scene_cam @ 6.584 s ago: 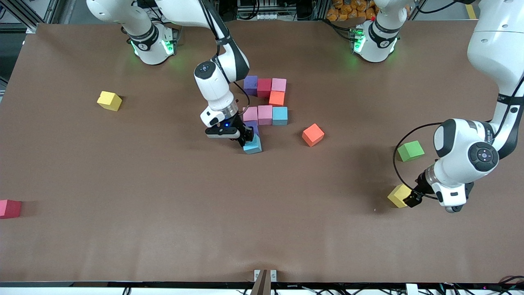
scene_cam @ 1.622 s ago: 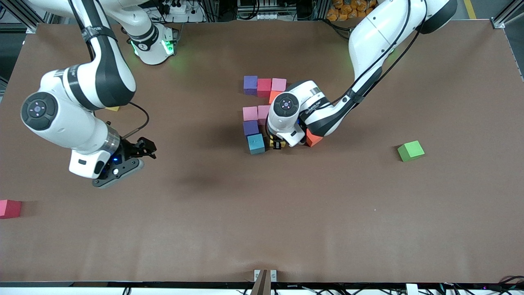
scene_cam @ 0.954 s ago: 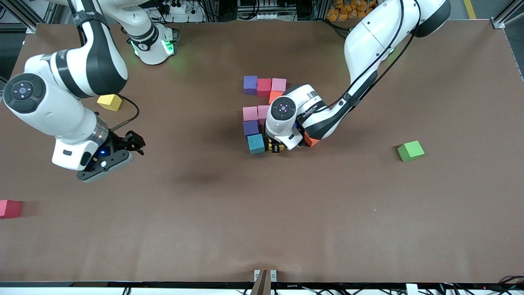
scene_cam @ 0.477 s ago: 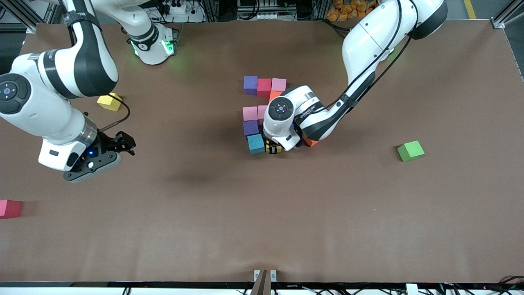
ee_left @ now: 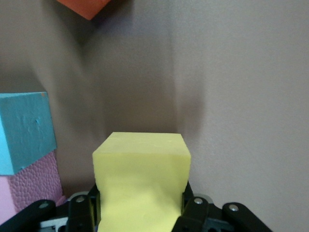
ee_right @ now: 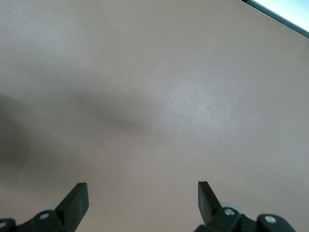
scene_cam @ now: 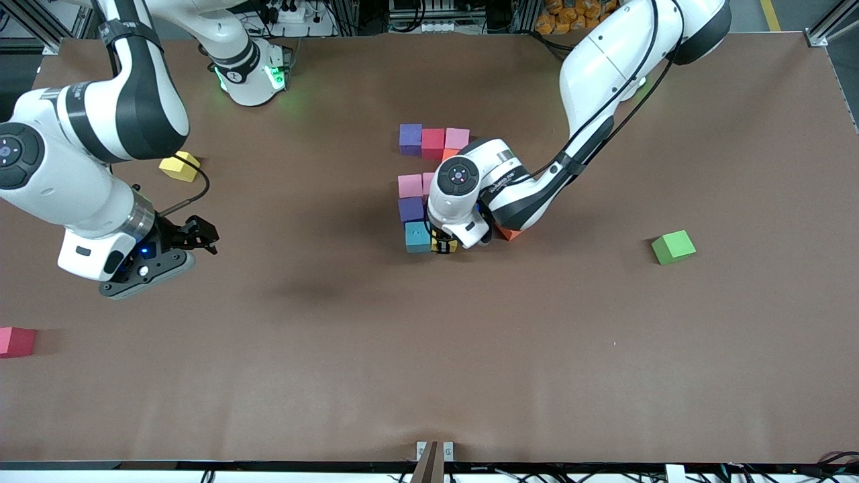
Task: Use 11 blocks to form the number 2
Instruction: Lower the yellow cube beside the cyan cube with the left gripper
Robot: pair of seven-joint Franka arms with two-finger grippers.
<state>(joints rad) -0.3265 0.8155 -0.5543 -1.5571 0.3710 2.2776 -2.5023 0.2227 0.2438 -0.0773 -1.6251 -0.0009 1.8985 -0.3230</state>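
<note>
Orange block (scene_cam: 508, 233) perhaps crowding pincer (scene_cam: 443, 243)

Yellow block (ee_left: 141, 181) beside blue block (scene_cam: 417, 237), unfinished 2 (scene_cam: 433, 142)

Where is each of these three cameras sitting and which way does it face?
Front view: high across the table, facing both arms and bases, the blocks.
Left wrist view: on the left arm, looking past left gripper holding yellow block.
Right wrist view: on the right arm, open right gripper over bare table.
Shared: yellow block, light blue block.
</note>
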